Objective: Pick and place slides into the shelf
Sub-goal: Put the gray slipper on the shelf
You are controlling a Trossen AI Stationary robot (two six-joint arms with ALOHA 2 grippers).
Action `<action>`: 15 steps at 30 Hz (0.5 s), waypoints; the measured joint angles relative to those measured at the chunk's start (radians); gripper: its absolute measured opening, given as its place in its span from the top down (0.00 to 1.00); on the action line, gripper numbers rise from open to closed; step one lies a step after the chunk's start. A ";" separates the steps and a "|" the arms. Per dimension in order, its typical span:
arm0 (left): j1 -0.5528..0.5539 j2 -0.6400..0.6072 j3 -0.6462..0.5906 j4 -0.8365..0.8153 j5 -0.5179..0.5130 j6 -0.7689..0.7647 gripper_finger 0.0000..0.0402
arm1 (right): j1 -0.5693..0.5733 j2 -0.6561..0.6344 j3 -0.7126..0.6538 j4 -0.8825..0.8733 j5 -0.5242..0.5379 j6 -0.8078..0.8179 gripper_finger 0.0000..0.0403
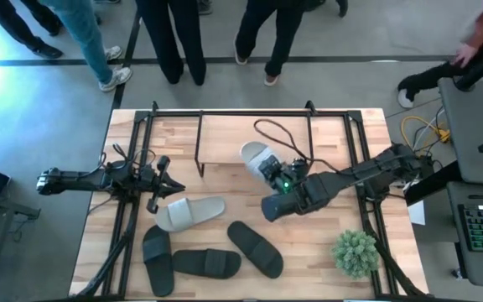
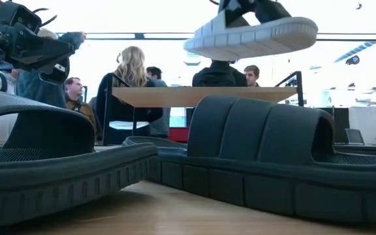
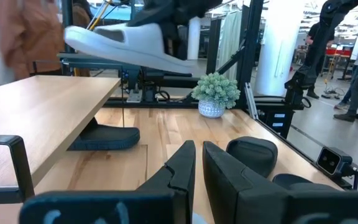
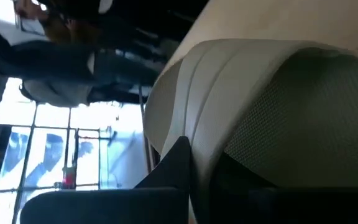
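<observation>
Left gripper hovers at the table's left side, fingers pressed together, nothing between them. Just beside it a light slide lies flat on the tabletop. Nearer the front edge, three dark slides: one, a second, a third. Centre-right, the right gripper is clamped on the strap of a white slide, lifted clear above the shelf's plank top. One dark slide sits beneath the plank. Potted plant at front right.
</observation>
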 joint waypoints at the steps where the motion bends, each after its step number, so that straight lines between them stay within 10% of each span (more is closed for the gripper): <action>1: 0.000 0.000 0.000 0.000 0.000 0.000 0.96 | -0.017 0.000 0.000 0.005 0.010 0.003 0.97; 15: 0.000 0.000 0.000 0.000 0.000 0.000 0.96 | -0.269 0.004 -0.019 -0.080 0.059 -0.003 0.97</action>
